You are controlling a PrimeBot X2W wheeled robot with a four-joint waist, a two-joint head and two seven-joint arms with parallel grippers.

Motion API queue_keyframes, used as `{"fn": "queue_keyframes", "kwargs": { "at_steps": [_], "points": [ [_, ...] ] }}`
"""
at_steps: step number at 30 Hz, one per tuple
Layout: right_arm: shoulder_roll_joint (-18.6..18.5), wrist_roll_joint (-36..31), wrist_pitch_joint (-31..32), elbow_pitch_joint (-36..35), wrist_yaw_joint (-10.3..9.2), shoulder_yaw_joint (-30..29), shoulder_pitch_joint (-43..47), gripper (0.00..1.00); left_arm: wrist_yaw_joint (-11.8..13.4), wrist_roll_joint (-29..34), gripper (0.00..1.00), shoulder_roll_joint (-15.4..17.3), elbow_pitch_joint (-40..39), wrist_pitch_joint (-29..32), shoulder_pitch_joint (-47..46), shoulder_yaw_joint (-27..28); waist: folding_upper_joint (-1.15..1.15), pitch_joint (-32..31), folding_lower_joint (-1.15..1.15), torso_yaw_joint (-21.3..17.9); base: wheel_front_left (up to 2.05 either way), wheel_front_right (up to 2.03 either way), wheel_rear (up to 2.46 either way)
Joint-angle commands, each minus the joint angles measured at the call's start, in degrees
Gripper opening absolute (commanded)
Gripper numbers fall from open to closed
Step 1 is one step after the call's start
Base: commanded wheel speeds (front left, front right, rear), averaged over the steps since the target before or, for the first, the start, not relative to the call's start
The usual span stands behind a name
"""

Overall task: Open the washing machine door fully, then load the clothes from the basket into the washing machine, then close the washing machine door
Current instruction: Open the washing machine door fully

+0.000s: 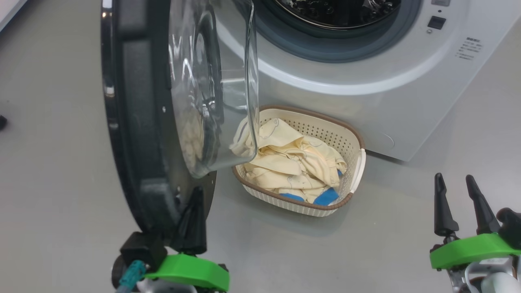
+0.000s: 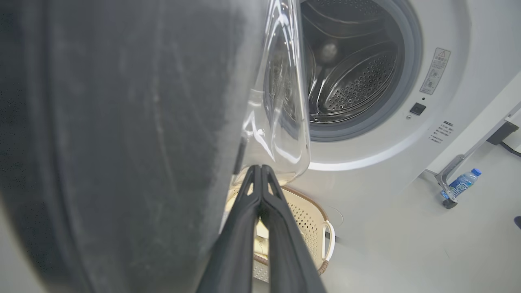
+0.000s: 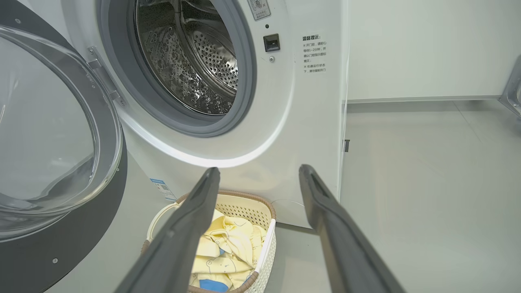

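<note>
Head view: washing machine at 1 o'clock, its mouth uncovered, and the steel drum looks empty as far as the right wrist view shows. The washing machine door stands swung out from the opening, nearly edge-on at 9 to 10 o'clock, with the black rim toward the camera and the glass bowl bulging toward 3 o'clock. The basket sits on the floor just in front of the machine's lower front panel, near frame centre and partly behind the glass bowl. The clothes lie heaped inside it: cream-yellow fabric, with blue pieces at its 6 o'clock side. Left gripper is at 7 o'clock, jaws pressed together with nothing between them, tips at the door's bottom inner edge below the glass; actual contact cannot be confirmed. Right gripper is at 4 o'clock, jaws apart and empty, over bare floor and well apart from the basket. In the left wrist view, a water bottle lies on the floor at 3 o'clock.
</note>
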Motion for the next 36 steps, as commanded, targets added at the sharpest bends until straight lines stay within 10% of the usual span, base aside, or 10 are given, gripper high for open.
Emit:
{"fn": "queue_keyframes", "kwargs": {
  "at_steps": [1,36],
  "points": [
    [-1.5,-0.5,-0.5,-1.8,0.02,1.2,-2.0,1.0,1.1,-0.5,0.0,1.2,-1.2,-0.8,-1.7,3.6,0.0,0.1,0.0,0.6,0.0,0.0,0.0],
    [-4.3,-0.6,-0.5,-1.8,0.02,2.7,-2.5,1.0,2.7,-2.0,0.0,9.4,25.8,-6.7,-17.1,30.6,0.0,3.2,0.0,-3.3,0.0,0.0,0.0]
  ]
}}
